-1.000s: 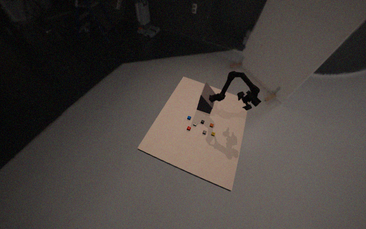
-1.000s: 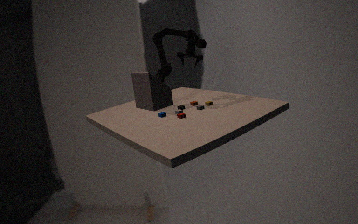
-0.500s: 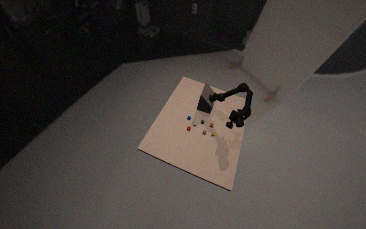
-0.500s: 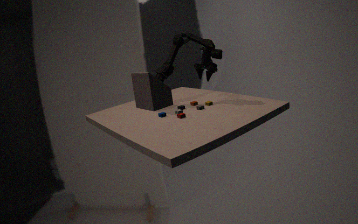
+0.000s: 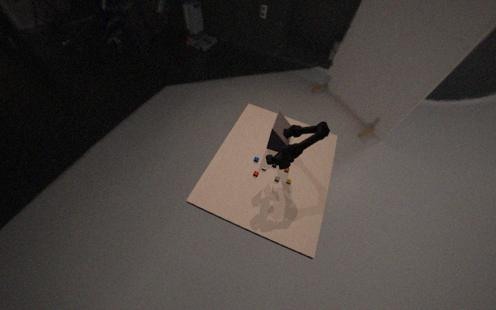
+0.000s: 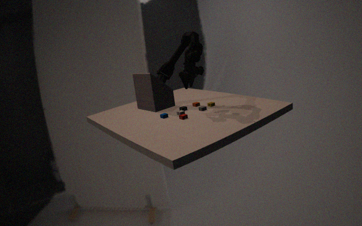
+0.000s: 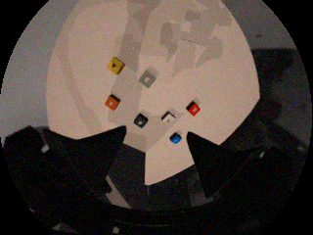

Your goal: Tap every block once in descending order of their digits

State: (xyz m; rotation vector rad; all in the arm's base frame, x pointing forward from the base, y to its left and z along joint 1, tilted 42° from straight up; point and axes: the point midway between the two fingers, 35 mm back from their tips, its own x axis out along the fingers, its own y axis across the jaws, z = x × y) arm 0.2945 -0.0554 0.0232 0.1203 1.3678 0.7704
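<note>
The likeliest failure is a wrong order. The digits on all seven blocks are too small and dim to read here, so a misread one would spoil the descending sequence. Taking the small black square block as landmark, the small white square block lies near it, with the small red square block and small blue square block farther out on that side. The small orange square block is on the black one's other side; the small grey square block and small yellow square block lie beyond it, towards the arm's shadow.

The black two-fingered gripper is wide open, empty, and well above the pale flat surface. Lowered so spread, it could straddle its target and miss, or brush a neighbour out of turn, most likely in the black-white-red group. Pressing too deep or drifting sideways on contact could push a block.
</note>
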